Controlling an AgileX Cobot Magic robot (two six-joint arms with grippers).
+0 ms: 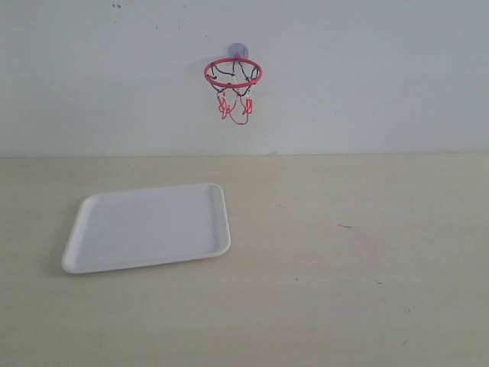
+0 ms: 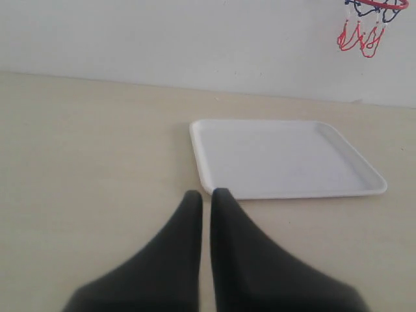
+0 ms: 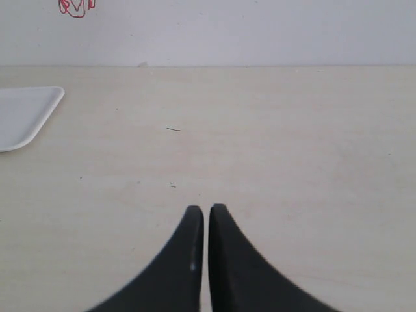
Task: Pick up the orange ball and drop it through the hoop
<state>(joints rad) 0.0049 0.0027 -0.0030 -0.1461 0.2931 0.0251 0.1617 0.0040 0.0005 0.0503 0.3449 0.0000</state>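
The hoop (image 1: 233,73) hangs on the white back wall by a bluish suction cup, its red ring level and its black-and-red net drooping below; its net also shows in the left wrist view (image 2: 363,36) and right wrist view (image 3: 77,6). No orange ball appears in any view. My left gripper (image 2: 207,192) is shut with nothing between its black fingers, just short of the near corner of the tray (image 2: 201,149). My right gripper (image 3: 206,208) is shut and empty over bare tabletop. Neither gripper shows in the exterior view.
A white rectangular tray (image 1: 76,237) lies empty on the pale wooden table, left of centre and forward of the hoop. Its corner (image 3: 39,123) shows in the right wrist view. A small dark fleck (image 1: 345,226) lies on the table at the right.
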